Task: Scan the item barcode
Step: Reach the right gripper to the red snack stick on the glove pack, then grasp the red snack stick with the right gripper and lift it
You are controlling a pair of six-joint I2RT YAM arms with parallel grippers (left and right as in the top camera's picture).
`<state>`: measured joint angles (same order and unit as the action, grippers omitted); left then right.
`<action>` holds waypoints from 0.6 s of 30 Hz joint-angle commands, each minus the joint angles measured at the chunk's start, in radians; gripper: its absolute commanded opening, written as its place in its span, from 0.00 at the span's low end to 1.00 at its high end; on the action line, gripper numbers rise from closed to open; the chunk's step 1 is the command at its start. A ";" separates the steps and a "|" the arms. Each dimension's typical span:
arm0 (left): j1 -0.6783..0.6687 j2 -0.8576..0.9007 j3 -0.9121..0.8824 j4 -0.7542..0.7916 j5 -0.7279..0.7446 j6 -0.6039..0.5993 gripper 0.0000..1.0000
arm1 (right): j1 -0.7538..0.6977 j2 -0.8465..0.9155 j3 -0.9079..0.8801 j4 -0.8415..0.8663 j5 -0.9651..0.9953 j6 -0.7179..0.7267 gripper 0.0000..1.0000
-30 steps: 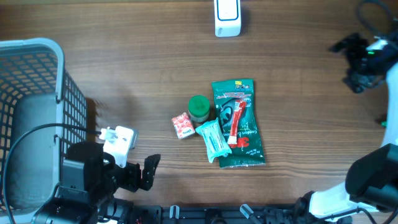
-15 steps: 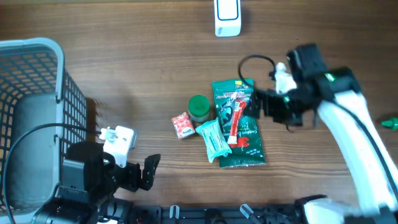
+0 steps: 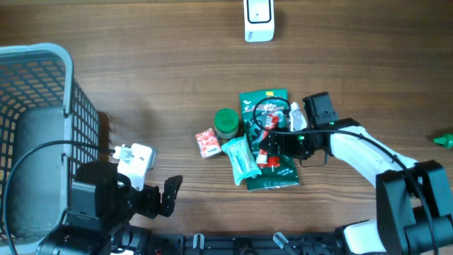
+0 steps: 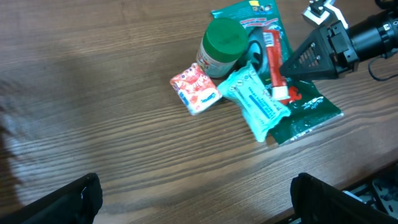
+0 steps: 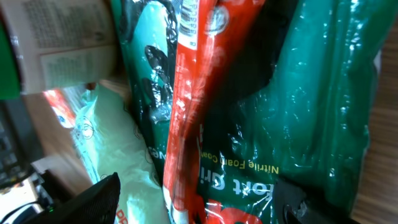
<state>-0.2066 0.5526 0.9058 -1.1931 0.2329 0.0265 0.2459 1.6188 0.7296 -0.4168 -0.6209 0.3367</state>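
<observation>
Showing R gripper (image 3: 271, 145), swung in from far right, now over the red tube (image 4: 271, 53) lying on the green packet (image 3: 279, 177). Jaws open, narrowing, astride tube, no grip yet. L gripper (image 3: 161, 197) wide, idle. Pickup for scan likely next.

The overhead view's top edge cuts the white scanner (image 3: 258, 20), its left edge the grey basket (image 3: 42, 53). The right gripper (image 3: 269, 140) hides part of the green packet (image 3: 272, 180); whether its jaws touch it is unclear. A small green thing (image 3: 444, 140) at the right edge is unidentifiable.
</observation>
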 commanded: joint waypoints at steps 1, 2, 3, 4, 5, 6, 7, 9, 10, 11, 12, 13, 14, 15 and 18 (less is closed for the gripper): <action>0.006 -0.003 0.002 0.002 0.001 0.019 1.00 | 0.026 0.050 -0.006 0.020 -0.029 -0.005 0.79; 0.006 -0.003 0.002 0.003 0.001 0.019 1.00 | 0.026 0.050 -0.006 0.031 -0.029 -0.005 0.79; 0.006 -0.003 0.002 0.003 0.001 0.019 1.00 | 0.026 0.050 -0.006 0.040 -0.023 0.000 0.75; 0.006 -0.003 0.002 0.003 0.001 0.019 1.00 | 0.026 0.050 -0.006 0.037 -0.024 0.006 0.64; 0.006 -0.003 0.002 0.003 0.001 0.019 1.00 | 0.026 0.050 -0.006 0.035 -0.024 0.008 0.60; 0.006 -0.003 0.002 0.003 0.001 0.019 1.00 | 0.026 0.048 -0.005 0.035 -0.026 0.017 0.57; 0.006 -0.003 0.002 0.003 0.001 0.019 1.00 | 0.026 0.039 0.000 0.025 -0.034 0.046 0.56; 0.006 -0.003 0.002 0.002 0.001 0.019 1.00 | 0.026 0.012 0.003 0.019 -0.054 0.043 0.60; 0.006 -0.003 0.002 0.003 0.001 0.019 1.00 | 0.026 0.009 0.003 0.020 -0.054 0.039 0.63; 0.006 -0.003 0.002 0.002 0.001 0.019 1.00 | 0.026 0.010 0.003 0.018 -0.055 0.039 0.63; 0.006 -0.003 0.002 0.003 0.001 0.019 1.00 | 0.026 0.010 0.003 0.012 -0.063 0.040 0.63; 0.006 -0.003 0.002 0.002 0.001 0.019 1.00 | 0.026 0.010 0.003 0.014 -0.083 0.041 0.61; 0.006 -0.003 0.002 0.002 0.001 0.019 1.00 | 0.026 0.010 0.003 0.026 -0.097 0.057 0.60; 0.006 -0.003 0.002 0.003 0.001 0.019 1.00 | 0.026 0.006 0.003 0.032 -0.100 0.060 0.60; 0.006 -0.003 0.002 0.003 0.001 0.019 1.00 | 0.026 -0.039 0.004 0.032 -0.116 0.065 0.58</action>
<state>-0.2066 0.5526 0.9058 -1.1934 0.2329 0.0265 0.2642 1.6352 0.7296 -0.3878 -0.7036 0.3931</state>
